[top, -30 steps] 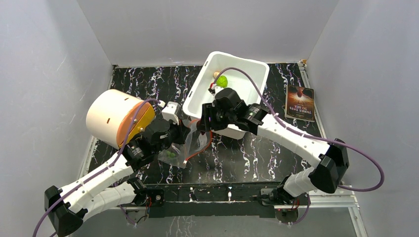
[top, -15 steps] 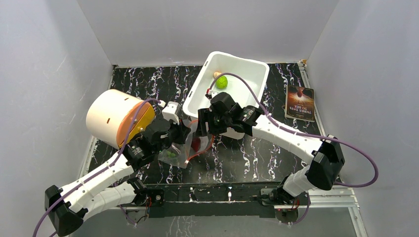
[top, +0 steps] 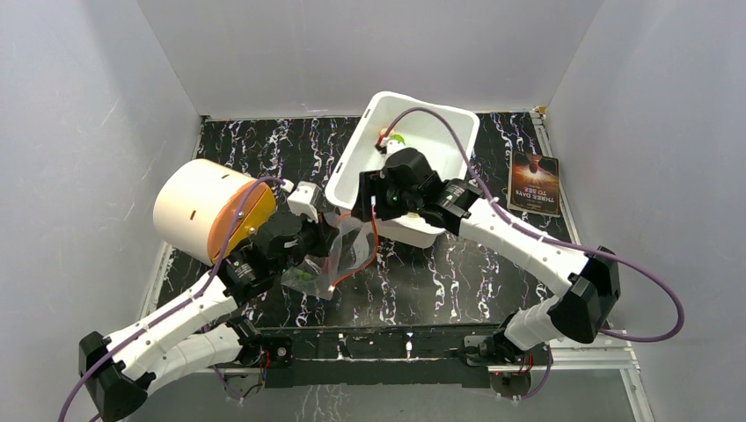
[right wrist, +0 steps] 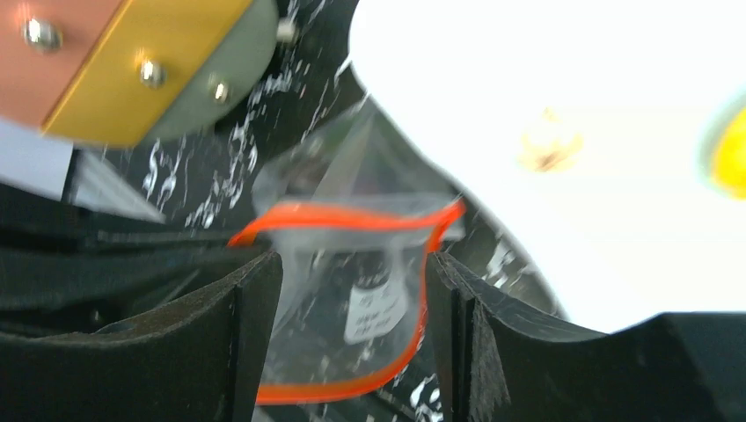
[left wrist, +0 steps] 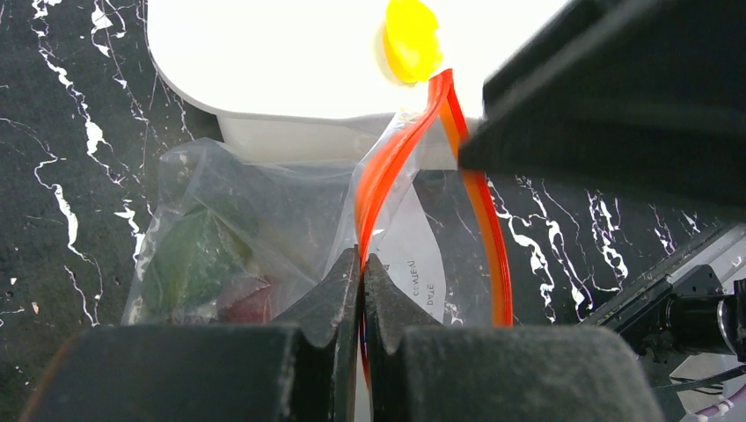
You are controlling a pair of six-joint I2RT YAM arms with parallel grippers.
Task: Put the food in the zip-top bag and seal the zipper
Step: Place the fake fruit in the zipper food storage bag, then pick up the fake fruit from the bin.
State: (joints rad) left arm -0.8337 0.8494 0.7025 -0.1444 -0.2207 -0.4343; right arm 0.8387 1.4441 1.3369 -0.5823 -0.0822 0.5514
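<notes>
The clear zip-top bag [top: 345,257] lies open just in front of the white tub. My left gripper [top: 325,239] is shut on its red-orange zipper [left wrist: 380,180], pinching it at the near side of the mouth [left wrist: 361,264]. The green avocado [left wrist: 189,255] and the dark purple-brown fruit [left wrist: 246,303] show through the plastic. My right gripper [top: 366,200] hovers open and empty above the bag's mouth [right wrist: 352,334], with the white label [right wrist: 374,308] below it. The lime [top: 398,139] and a beige bulb [right wrist: 550,145] lie in the tub. The mango piece is also in view.
The white rectangular tub [top: 444,123] stands at the back centre, its near rim touching the bag. A white cylinder with an orange face [top: 207,209] lies on its side at the left, close to my left arm. A book [top: 534,185] lies at the right.
My right gripper dipped to the bag's mouth half a second ago and has since lifted back toward the tub. My left gripper has kept its hold on the zipper.
</notes>
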